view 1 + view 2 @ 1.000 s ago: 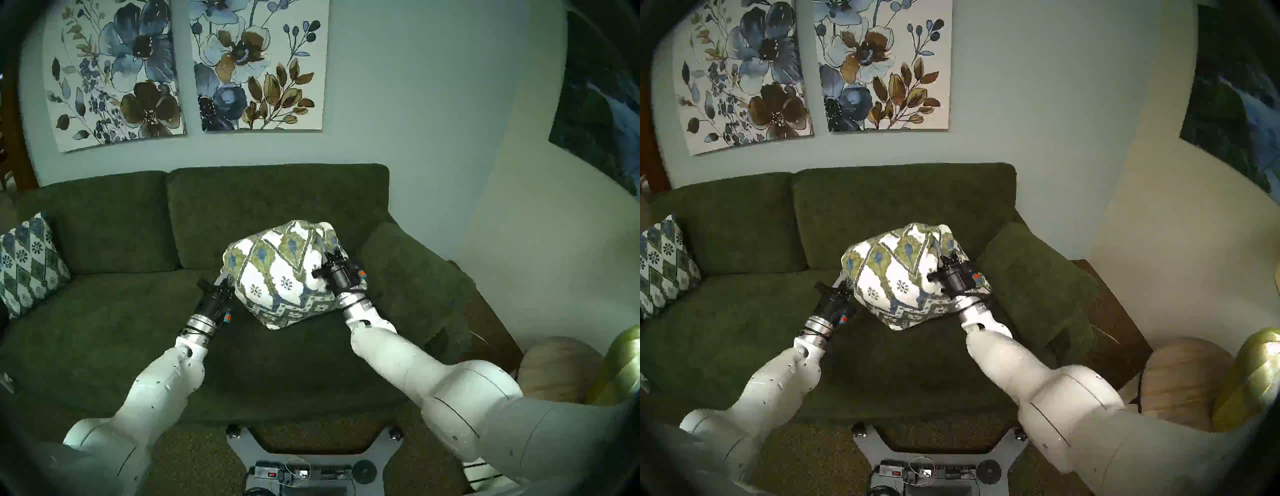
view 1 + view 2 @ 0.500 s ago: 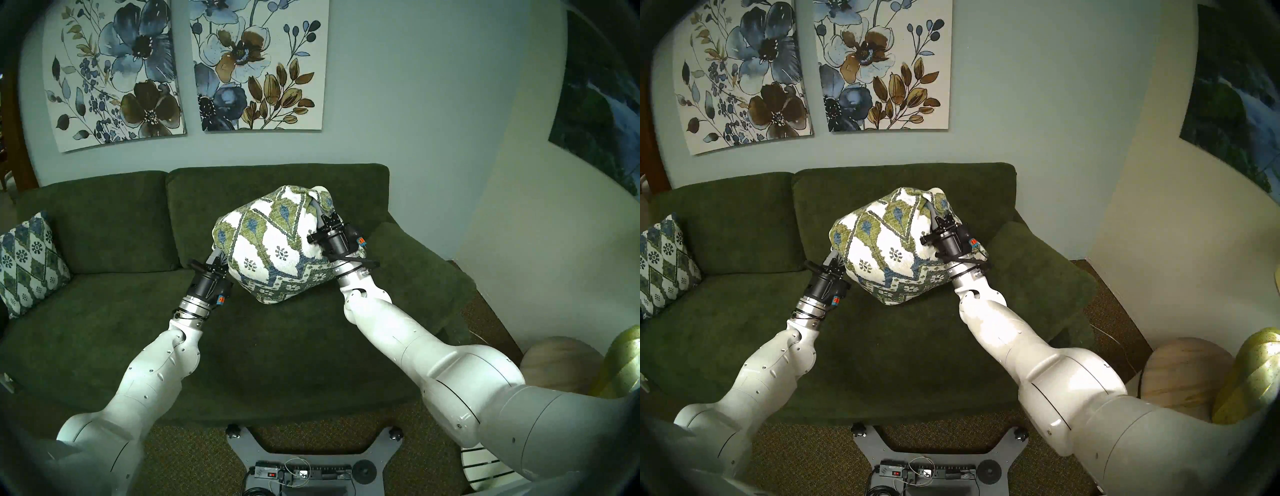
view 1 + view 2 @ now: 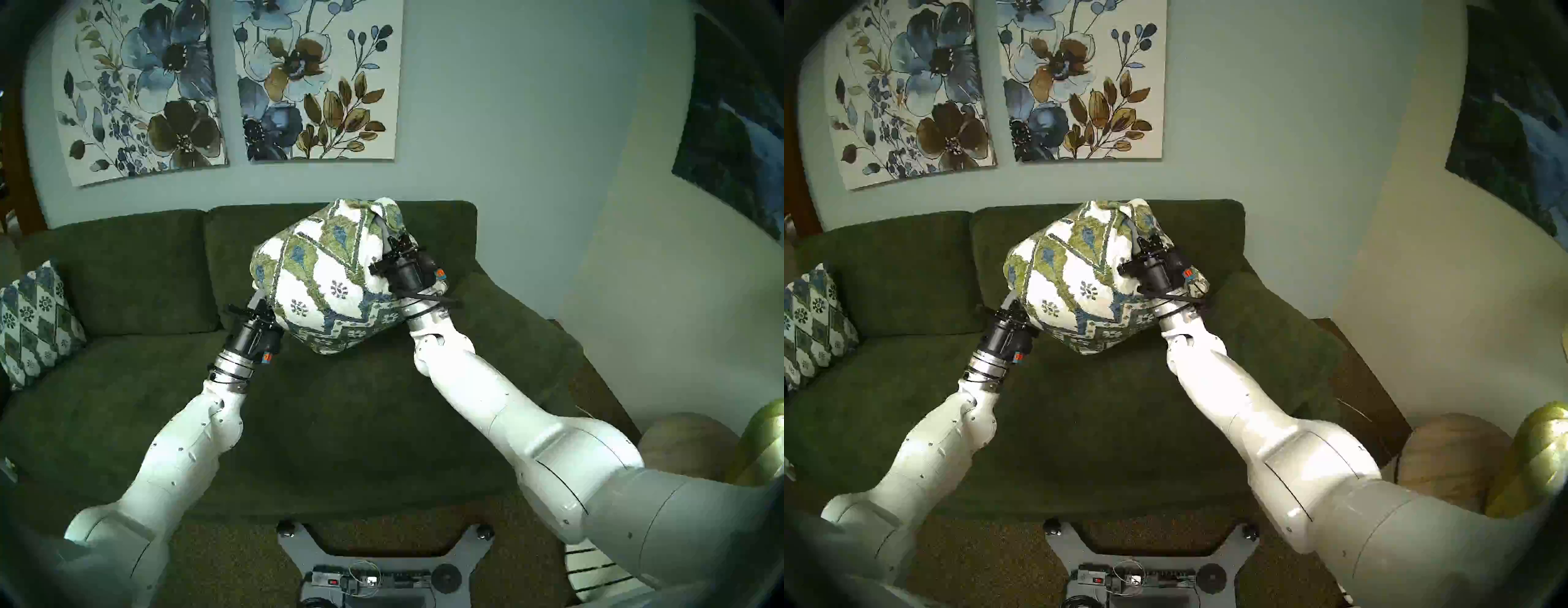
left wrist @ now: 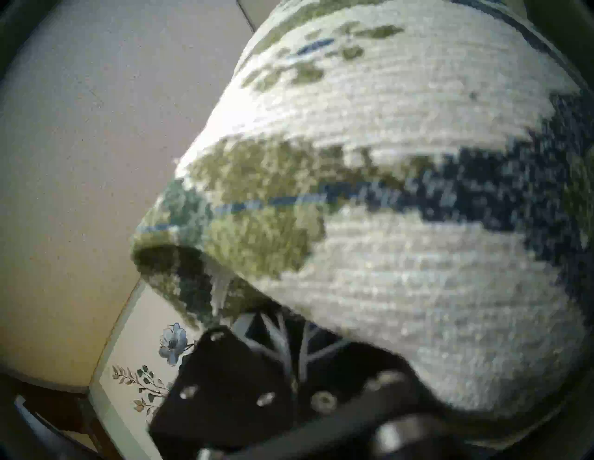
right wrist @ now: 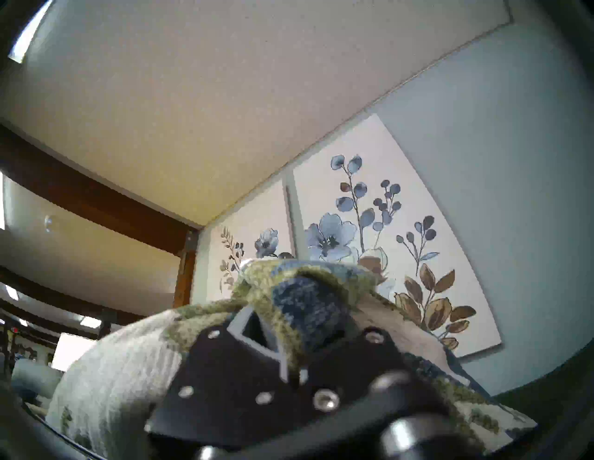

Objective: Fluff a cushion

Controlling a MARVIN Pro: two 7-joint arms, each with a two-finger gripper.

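Note:
The cushion, white with olive-green and blue diamonds and small dark flowers, hangs in the air above the green sofa seat, bunched into a ball. My left gripper is shut on its lower left corner. My right gripper is shut on its upper right corner, higher up near the sofa back. The left wrist view is filled by the cushion's weave, pinched at the fingers. In the right wrist view a fold of the cushion is clamped between the fingers.
The dark green sofa has two back cushions and a padded green arm at its right end. A smaller, bluer patterned pillow leans at the left end. Flower pictures hang on the wall. A round wooden table or stool stands at right.
Both arms have raised the cushion from just above the seat up to the level of the sofa back and slightly leftward. Both grips have held throughout.

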